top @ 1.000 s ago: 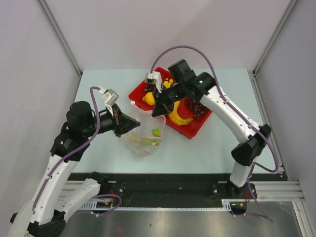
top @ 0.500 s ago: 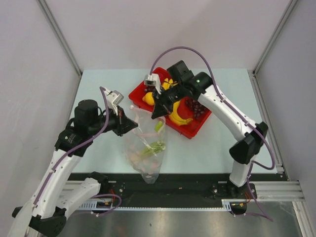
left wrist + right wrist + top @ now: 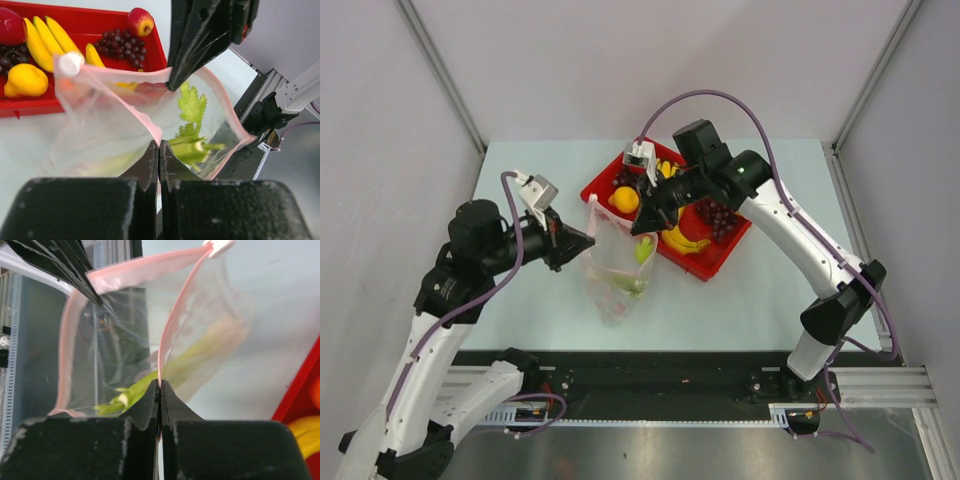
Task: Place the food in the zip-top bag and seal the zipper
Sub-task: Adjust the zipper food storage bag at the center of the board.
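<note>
- The left gripper [image 3: 582,240] is clamped tight on the near lip of the clear zip-top bag [image 3: 615,268], its fingertips [image 3: 151,150] pinching the pink zipper [image 3: 150,77] between them.
- The right gripper [image 3: 642,226] is closed on the opposite lip, so the two arms hold the mouth spread wide.
- A white slider tab [image 3: 70,62] sits at one end of the pink strip.
- Inside the bag lies a green-white leafy stalk [image 3: 192,145], its pale end toward the bottom.
- The bag hangs between the arms over the pale table [image 3: 760,290], just beside the near-left edge of the red tray [image 3: 705,270]; whether its bottom touches the table cannot be told.
- In the tray are the yellow bananas [image 3: 45,40], dark grapes [image 3: 122,42], a red apple [image 3: 141,21] and a lemon [image 3: 25,80].
</note>
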